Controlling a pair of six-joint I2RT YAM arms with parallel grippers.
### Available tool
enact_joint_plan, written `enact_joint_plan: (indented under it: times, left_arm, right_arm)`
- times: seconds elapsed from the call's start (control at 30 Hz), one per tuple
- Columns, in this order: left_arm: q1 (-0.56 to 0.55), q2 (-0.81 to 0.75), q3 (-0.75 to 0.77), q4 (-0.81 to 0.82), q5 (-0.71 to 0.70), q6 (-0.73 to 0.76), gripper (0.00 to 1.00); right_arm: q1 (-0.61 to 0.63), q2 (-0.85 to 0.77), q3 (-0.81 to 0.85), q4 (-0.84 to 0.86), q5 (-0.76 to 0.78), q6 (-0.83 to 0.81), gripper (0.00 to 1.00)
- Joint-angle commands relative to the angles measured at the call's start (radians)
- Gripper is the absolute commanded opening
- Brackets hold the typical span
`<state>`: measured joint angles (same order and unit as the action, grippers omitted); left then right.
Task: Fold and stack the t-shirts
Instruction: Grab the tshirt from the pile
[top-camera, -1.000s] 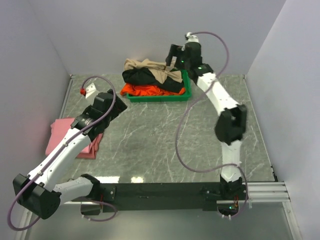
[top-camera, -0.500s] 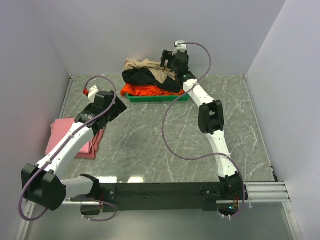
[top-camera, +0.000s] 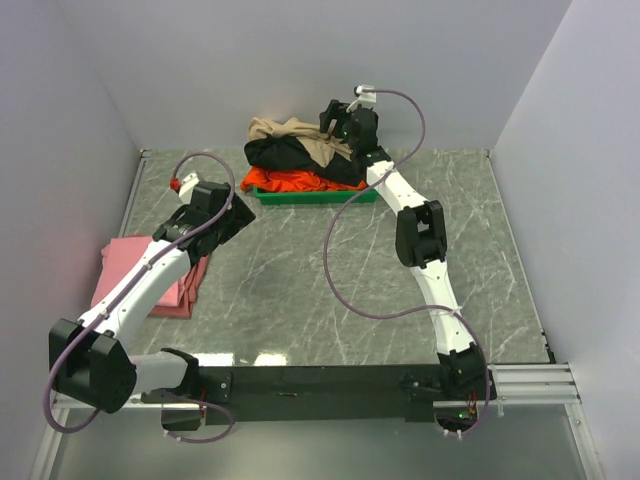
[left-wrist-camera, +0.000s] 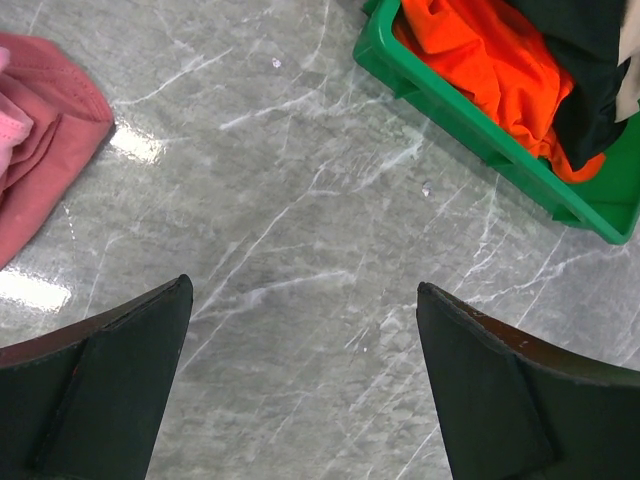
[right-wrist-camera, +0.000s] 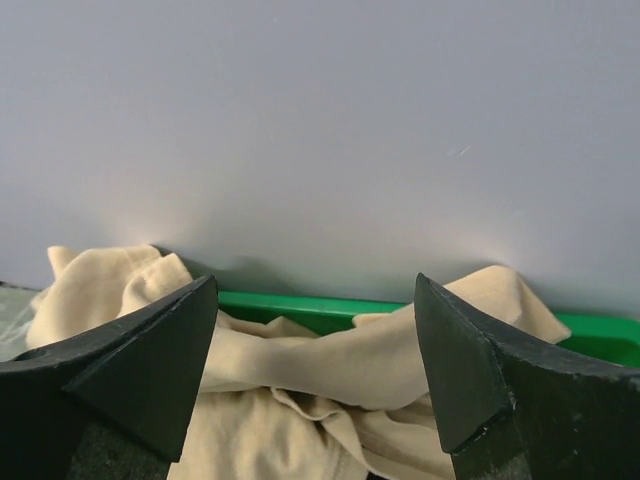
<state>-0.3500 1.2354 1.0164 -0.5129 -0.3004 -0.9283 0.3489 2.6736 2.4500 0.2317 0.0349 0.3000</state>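
Note:
A beige t-shirt (top-camera: 290, 131) lies crumpled on top of a black t-shirt (top-camera: 288, 155) and an orange t-shirt (top-camera: 290, 181) in the green tray (top-camera: 312, 196). The pink t-shirt (top-camera: 120, 258) lies folded on the table at the left. My right gripper (top-camera: 331, 119) hangs open over the pile's right end. In the right wrist view a fold of the beige t-shirt (right-wrist-camera: 330, 365) lies between the open fingers of that gripper (right-wrist-camera: 314, 280). My left gripper (top-camera: 228, 215) stands open and holds nothing above bare table. In its wrist view this gripper (left-wrist-camera: 302, 285) sits between the pink t-shirt (left-wrist-camera: 40, 130) and the orange t-shirt (left-wrist-camera: 480, 60).
The green tray (left-wrist-camera: 450, 120) stands against the grey back wall (right-wrist-camera: 320, 120), its rim (right-wrist-camera: 300, 305) showing behind the beige cloth. Grey walls close in both sides of the marble table (top-camera: 300, 280). A purple cable (top-camera: 345, 270) loops from the right arm over the table.
My right arm has swung left and reached over the tray's right end, down to the beige t-shirt. The left arm has shifted slightly, its gripper still open.

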Motion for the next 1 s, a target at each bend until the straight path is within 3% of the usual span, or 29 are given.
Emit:
enact_joint_plan:
  times: [0.0, 0.23, 0.37, 0.47, 0.53, 0.57, 0.6, 0.63, 0.67, 0.7, 0.8, 0.97]
  left_arm:
    - [0.008, -0.004, 0.007, 0.016, 0.02, 0.014, 0.99]
    - [0.019, -0.039, -0.01, 0.02, 0.021, 0.026, 0.99]
    - [0.032, -0.057, -0.032, 0.036, 0.041, 0.029, 0.99]
    - [0.043, -0.06, -0.032, 0.033, 0.044, 0.031, 0.99]
    - [0.049, -0.065, -0.038, 0.036, 0.052, 0.034, 0.99]
    - [0.051, -0.07, -0.042, 0.037, 0.055, 0.037, 0.99]
    - [0.052, -0.071, -0.047, 0.039, 0.06, 0.04, 0.99]
    - [0.055, -0.074, -0.05, 0.042, 0.061, 0.042, 0.99]
    - [0.057, -0.077, -0.053, 0.042, 0.064, 0.042, 0.99]
    - [0.06, -0.077, -0.055, 0.04, 0.069, 0.042, 0.99]
    - [0.065, -0.08, -0.059, 0.042, 0.076, 0.046, 0.99]
    - [0.068, -0.1, -0.073, 0.053, 0.109, 0.054, 0.99]
  right_arm:
    - [-0.002, -0.001, 0.011, -0.005, 0.016, 0.079, 0.85]
    - [-0.004, -0.035, -0.048, -0.098, 0.01, 0.284, 0.83]
    - [0.004, -0.009, -0.004, -0.141, -0.009, 0.292, 0.82]
    - [0.005, 0.0, -0.005, -0.143, -0.026, 0.332, 0.75]
    - [0.004, -0.004, -0.023, -0.103, -0.033, 0.337, 0.63]
    - [0.009, -0.001, -0.013, -0.106, -0.032, 0.332, 0.44]
    - [0.009, 0.002, -0.003, -0.118, -0.023, 0.324, 0.33]
    - [0.009, 0.005, 0.009, -0.13, -0.01, 0.317, 0.12]
    - [0.009, 0.002, 0.012, -0.14, -0.003, 0.315, 0.04]
    - [0.01, -0.007, -0.003, -0.129, -0.001, 0.304, 0.0]
    - [0.01, -0.064, -0.074, -0.078, -0.009, 0.272, 0.0]
    - [0.015, -0.17, -0.04, -0.098, -0.032, 0.225, 0.0]
